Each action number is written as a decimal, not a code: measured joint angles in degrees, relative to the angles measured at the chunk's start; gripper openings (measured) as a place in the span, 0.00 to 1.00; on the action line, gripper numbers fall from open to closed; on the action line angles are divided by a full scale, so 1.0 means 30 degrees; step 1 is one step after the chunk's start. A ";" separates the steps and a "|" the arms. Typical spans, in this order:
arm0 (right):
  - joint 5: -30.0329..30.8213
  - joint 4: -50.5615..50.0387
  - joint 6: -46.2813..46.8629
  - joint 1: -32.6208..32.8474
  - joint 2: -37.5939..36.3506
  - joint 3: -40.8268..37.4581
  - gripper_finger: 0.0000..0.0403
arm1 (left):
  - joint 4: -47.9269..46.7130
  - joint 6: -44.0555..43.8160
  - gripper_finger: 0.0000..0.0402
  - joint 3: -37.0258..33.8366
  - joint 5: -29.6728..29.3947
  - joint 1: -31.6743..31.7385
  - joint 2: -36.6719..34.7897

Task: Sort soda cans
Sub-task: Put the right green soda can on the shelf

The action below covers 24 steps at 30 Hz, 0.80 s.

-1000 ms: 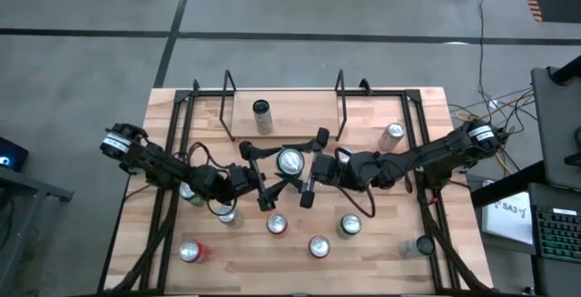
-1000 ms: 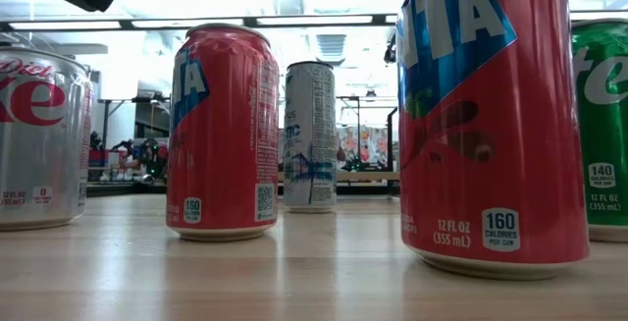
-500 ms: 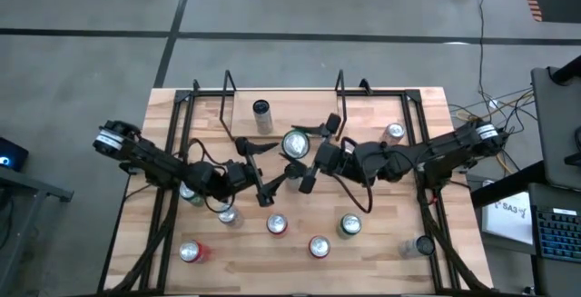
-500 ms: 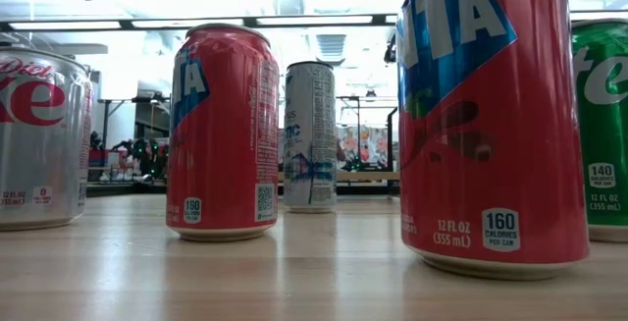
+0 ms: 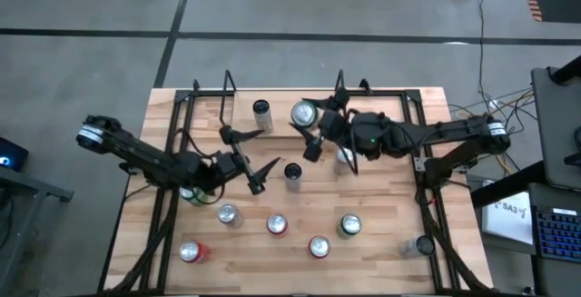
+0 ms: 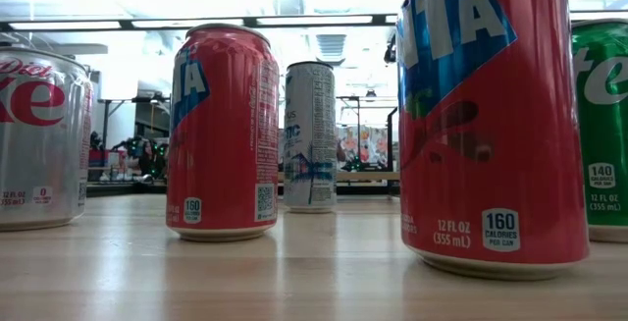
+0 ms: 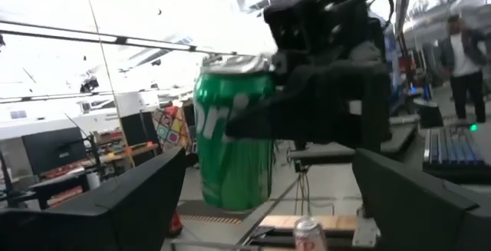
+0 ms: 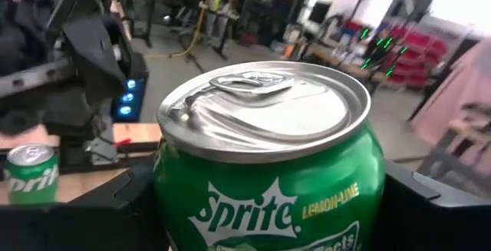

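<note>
Between the right gripper's [image 5: 313, 132] jaws sits a green Sprite can [image 8: 268, 166].

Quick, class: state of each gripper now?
Left gripper: open, empty.
Right gripper: shut on the green metal soda can, lifted.

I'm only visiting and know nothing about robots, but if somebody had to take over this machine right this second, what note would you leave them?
Right tool: shut on a green Sprite can, held in the air over the table's far middle.
Left tool: open and empty, left of centre, beside a dark-topped can.
Other cans: one at the far edge; a row along the near side, three red ones among them, one green; one at the near right corner.
Done: Sprite can lifted.
Left: set it down with its group; the cans are scattered, so most of the sorting seems to remain.
</note>
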 joint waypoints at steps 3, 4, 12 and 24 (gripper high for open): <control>-0.1631 -0.0183 0.0988 -0.0919 0.0000 -0.0374 0.72 | -0.2218 -0.0064 0.88 0.0000 -0.0008 0.0261 -0.1224; -0.1981 -0.0153 0.1294 -0.1202 0.0000 -0.0563 0.72 | -0.2838 -0.0107 0.87 0.0000 -0.0015 0.0365 -0.1564; -0.3006 0.1535 0.3776 -0.2999 0.0007 -0.3278 0.72 | -0.8076 -0.0072 0.82 -0.0007 -0.0007 0.0957 -0.3088; -0.2954 0.6618 0.7534 -0.4637 0.0007 -0.8779 0.72 | -0.8156 0.0169 0.80 -0.0007 -0.0007 0.1154 -0.3106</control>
